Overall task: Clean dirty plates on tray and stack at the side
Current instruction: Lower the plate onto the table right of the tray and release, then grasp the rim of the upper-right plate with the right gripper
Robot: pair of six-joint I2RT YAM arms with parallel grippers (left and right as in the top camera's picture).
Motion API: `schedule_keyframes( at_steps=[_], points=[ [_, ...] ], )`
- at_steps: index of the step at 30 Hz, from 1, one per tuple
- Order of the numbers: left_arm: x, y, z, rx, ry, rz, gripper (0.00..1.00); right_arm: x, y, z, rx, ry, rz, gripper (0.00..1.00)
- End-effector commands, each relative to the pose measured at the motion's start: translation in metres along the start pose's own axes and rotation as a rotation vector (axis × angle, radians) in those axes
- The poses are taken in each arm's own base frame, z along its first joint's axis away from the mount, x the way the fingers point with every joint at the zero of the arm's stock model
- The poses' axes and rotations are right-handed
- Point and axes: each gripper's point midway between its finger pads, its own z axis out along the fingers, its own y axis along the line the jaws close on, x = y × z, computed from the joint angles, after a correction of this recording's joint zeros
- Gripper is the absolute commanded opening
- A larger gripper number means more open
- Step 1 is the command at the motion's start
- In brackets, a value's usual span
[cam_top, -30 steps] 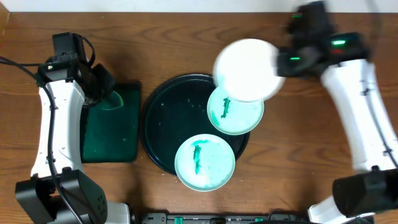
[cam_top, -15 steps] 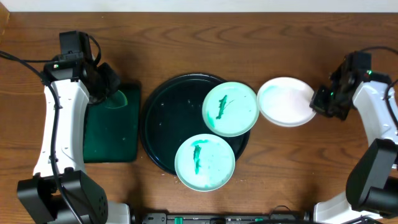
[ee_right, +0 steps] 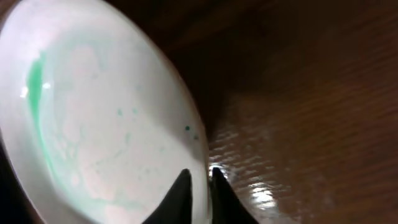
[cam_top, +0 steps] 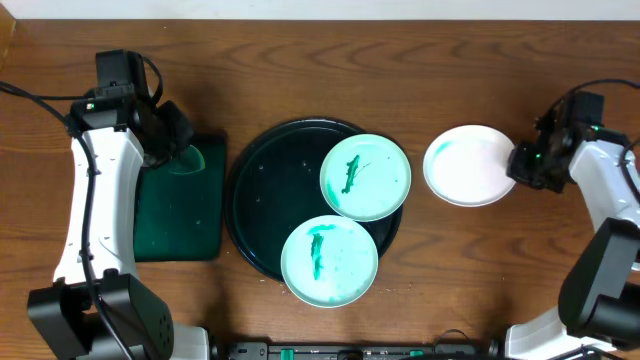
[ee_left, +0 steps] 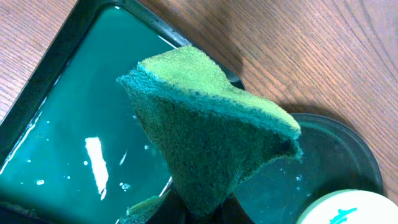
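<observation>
The black tray point(cam_top: 262, 195) sits mid-table. Two mint plates with green smears rest on it: one point(cam_top: 365, 177) at its right rim, one point(cam_top: 329, 260) at its front rim. The white plate point(cam_top: 468, 165) lies on the table right of the tray, with faint green traces in the right wrist view point(ee_right: 93, 124). My right gripper point(cam_top: 520, 163) is opening at the white plate's right rim; its fingers point(ee_right: 199, 177) are letting go of the edge. My left gripper point(cam_top: 172, 140) is shut on a green sponge point(ee_left: 208, 137) above the dark green tray point(ee_left: 74, 130).
The dark green rectangular tray point(cam_top: 180, 200) holds wet liquid, left of the black tray. The black tray's edge point(ee_left: 336, 162) and a mint plate's rim point(ee_left: 348, 208) show at the lower right of the left wrist view. Bare wood surrounds everything.
My right gripper carried the white plate from above the tray's back right rim down to the table at the right. The upper mint plate shifted slightly left. The left arm stayed still.
</observation>
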Motion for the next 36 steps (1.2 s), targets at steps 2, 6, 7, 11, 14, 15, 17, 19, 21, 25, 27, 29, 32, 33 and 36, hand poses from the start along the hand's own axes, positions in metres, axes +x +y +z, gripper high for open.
schedule_keyframes(
  at_steps=[2, 6, 7, 11, 14, 15, 17, 19, 21, 25, 27, 29, 32, 33, 36],
  points=[
    [-0.001, 0.002, 0.000, -0.012, -0.005, 0.010, 0.08, 0.009, 0.014, 0.011, 0.000, 0.043, -0.071, 0.19],
    [0.002, -0.002, 0.001, -0.009, -0.001, 0.021, 0.07, 0.004, 0.076, -0.011, -0.269, 0.052, -0.120, 0.24],
    [0.004, -0.005, 0.001, -0.006, 0.001, 0.032, 0.07, 0.003, 0.091, -0.017, -0.310, 0.049, -0.157, 0.26],
    [0.012, -0.018, 0.002, -0.001, 0.006, 0.087, 0.07, 0.004, 0.138, -0.030, -0.301, 0.017, -0.311, 0.33],
    [0.016, -0.026, 0.003, 0.003, 0.006, 0.111, 0.07, 0.007, 0.172, -0.033, -0.257, -0.022, -0.426, 0.37],
    [0.017, -0.028, 0.003, 0.006, 0.005, 0.115, 0.07, 0.012, 0.186, -0.031, -0.260, -0.022, -0.482, 0.38],
    [0.018, -0.030, 0.005, 0.006, 0.011, 0.120, 0.07, 0.019, 0.204, -0.024, -0.255, -0.009, -0.551, 0.38],
    [0.020, -0.031, 0.009, 0.003, 0.023, 0.122, 0.07, 0.027, 0.215, -0.008, -0.209, 0.020, -0.607, 0.40],
    [0.024, -0.034, 0.013, -0.001, 0.036, 0.131, 0.07, 0.036, 0.218, 0.010, -0.159, 0.067, -0.655, 0.40],
    [0.028, -0.037, 0.021, -0.008, 0.057, 0.144, 0.07, 0.048, 0.206, 0.037, -0.088, 0.150, -0.698, 0.35],
    [0.029, -0.037, 0.021, -0.008, 0.058, 0.145, 0.07, 0.049, 0.193, 0.048, -0.021, 0.177, -0.699, 0.31],
    [0.029, -0.037, 0.021, -0.008, 0.058, 0.145, 0.07, 0.052, 0.190, 0.050, -0.011, 0.191, -0.698, 0.24],
    [0.029, -0.037, 0.021, -0.008, 0.058, 0.145, 0.07, 0.051, 0.190, 0.050, -0.010, 0.189, -0.698, 0.13],
    [0.029, -0.037, 0.021, -0.008, 0.058, 0.145, 0.07, 0.051, 0.190, 0.050, -0.011, 0.188, -0.698, 0.13],
    [0.028, -0.037, 0.021, -0.008, 0.057, 0.145, 0.07, 0.051, 0.193, 0.049, -0.013, 0.186, -0.700, 0.05]
  ],
)
